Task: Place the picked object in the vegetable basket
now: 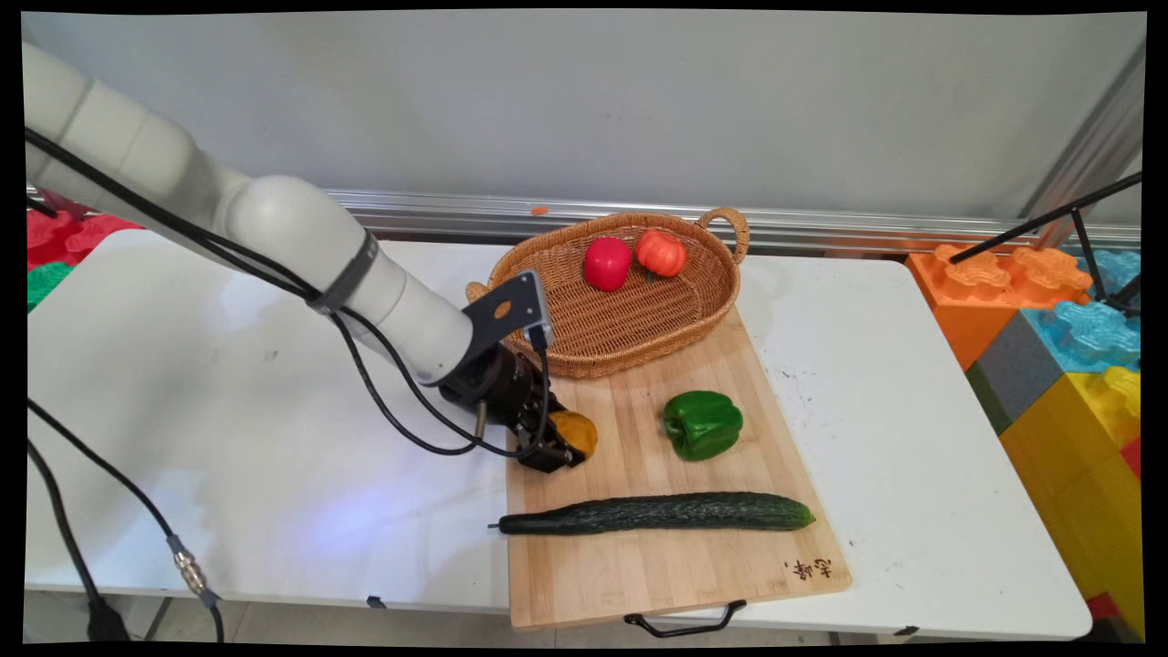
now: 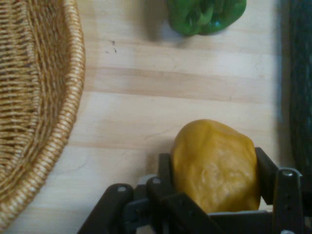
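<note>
My black gripper (image 1: 564, 447) is low over the left part of the wooden cutting board (image 1: 639, 566), shut on a yellow-orange lumpy vegetable, likely a yellow pepper (image 1: 577, 432). In the hand view the yellow pepper (image 2: 214, 165) sits squeezed between the gripper (image 2: 214, 178) and its two fingers (image 2: 265, 175), on or just above the board (image 2: 161, 102). A green bell pepper (image 1: 702, 423) (image 2: 204, 14) lies to its right on the board. A long cucumber (image 1: 657, 513) lies nearer the front edge. The wicker basket (image 1: 557, 351) stands just behind the gripper.
The basket (image 2: 48, 112) holds a round red fruit (image 1: 607, 263) and an orange-red tomato (image 1: 660, 253). Big coloured foam blocks (image 1: 1058, 365) stand at the right of the table. A black tripod leg (image 1: 1040, 222) crosses above them. Black cables (image 1: 392, 415) hang from the arm.
</note>
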You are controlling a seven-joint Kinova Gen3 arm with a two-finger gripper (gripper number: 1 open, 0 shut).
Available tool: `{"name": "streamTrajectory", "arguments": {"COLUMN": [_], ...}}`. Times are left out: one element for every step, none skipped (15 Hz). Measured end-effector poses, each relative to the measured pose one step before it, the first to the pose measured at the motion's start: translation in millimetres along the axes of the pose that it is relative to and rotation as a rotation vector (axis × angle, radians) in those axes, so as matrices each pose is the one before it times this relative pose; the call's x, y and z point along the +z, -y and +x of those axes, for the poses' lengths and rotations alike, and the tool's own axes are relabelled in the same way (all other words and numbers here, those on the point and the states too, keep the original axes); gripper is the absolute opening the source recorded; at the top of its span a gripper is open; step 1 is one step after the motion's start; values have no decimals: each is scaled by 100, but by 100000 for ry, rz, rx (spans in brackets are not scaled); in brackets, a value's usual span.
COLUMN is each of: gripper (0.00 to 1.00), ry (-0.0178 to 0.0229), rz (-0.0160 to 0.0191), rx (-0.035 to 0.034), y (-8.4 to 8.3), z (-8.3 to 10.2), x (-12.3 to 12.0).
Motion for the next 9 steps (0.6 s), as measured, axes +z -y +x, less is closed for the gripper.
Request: {"name": "streamTrajectory", "arguments": {"gripper": [0,0,0,0,0,0,0,0,0], "ry": [-265,-802,-1255,-1205,-1671,-1323,-1466,-1519,-1373], "rz": [536,1076,1268,1138,1576,1300,1640,1758,1715], "rx": [-654,-600,-850,-838,-1356,-997,-1141,-999,-592], "y": [-125,-187,-227,-162,-160,-30,49,163,273], "z": [398,756,987,951,1435,1196,1374,1370,1139], "x": [-635,-888,-948,-727,-789,-462,-408,-288,-151]}}
